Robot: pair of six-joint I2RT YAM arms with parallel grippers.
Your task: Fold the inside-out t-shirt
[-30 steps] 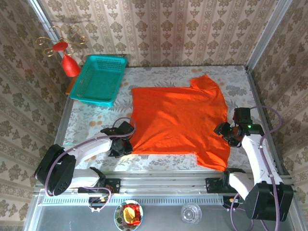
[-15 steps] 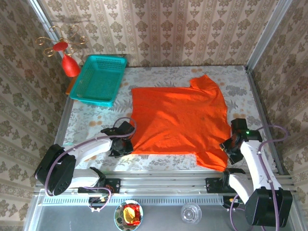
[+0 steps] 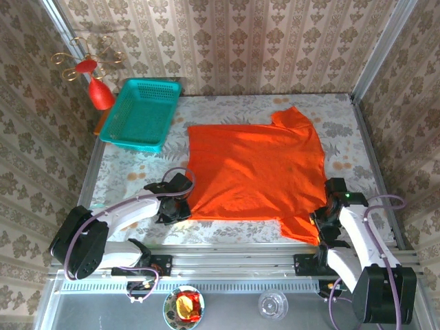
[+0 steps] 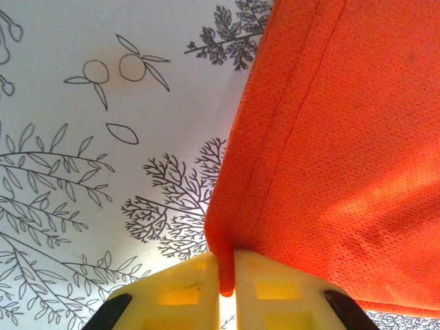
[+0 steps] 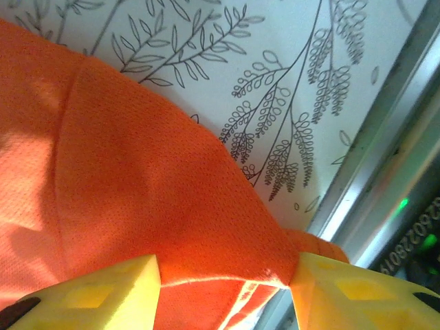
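T-shirt [image 3: 254,172] lies flat on worktop [image 3: 124,175] w/ left claw [image 4: 227,278] pinched shut on its near-left hem corner & right claw [image 5: 225,275] part-open astride the near-right sleeve, not yet gripping, prob. since lifting for the fold needs both near corners.

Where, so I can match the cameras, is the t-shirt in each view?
Top external: the t-shirt lies flat mid-table, between the arms.
Left wrist: it takes the right side, its corner pinched in the left gripper.
Right wrist: it covers the left and bottom, between the spread fingers of the right gripper.
Shared landmark: the leaf-print tablecloth beside the shirt's edge.
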